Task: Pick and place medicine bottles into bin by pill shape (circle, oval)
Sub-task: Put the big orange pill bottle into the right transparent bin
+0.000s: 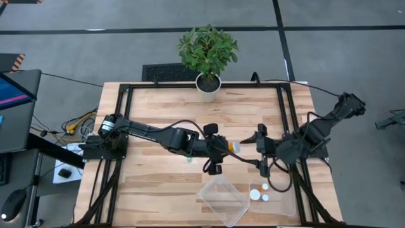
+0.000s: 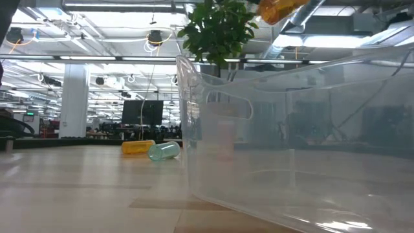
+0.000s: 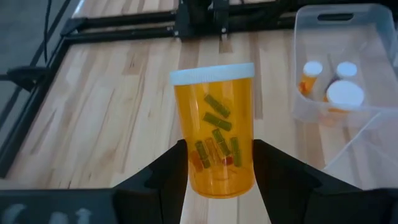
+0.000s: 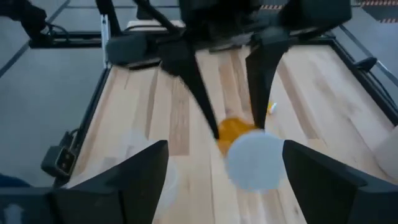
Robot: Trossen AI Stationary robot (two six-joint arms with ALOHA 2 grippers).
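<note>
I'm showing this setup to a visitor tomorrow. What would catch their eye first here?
Mid-table, the left gripper holds an amber bottle with a white cap, while the right gripper faces it, open. Near the front edge sit two clear bins, the right-hand one holding capped bottles, and a potted plant marks the far edge.

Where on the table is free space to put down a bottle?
Bare wood lies between the potted plant and the arms, and at the left near corner, left of the empty clear bin. Crowded: the centre, where both grippers meet at the amber bottle, and the small bin.
</note>
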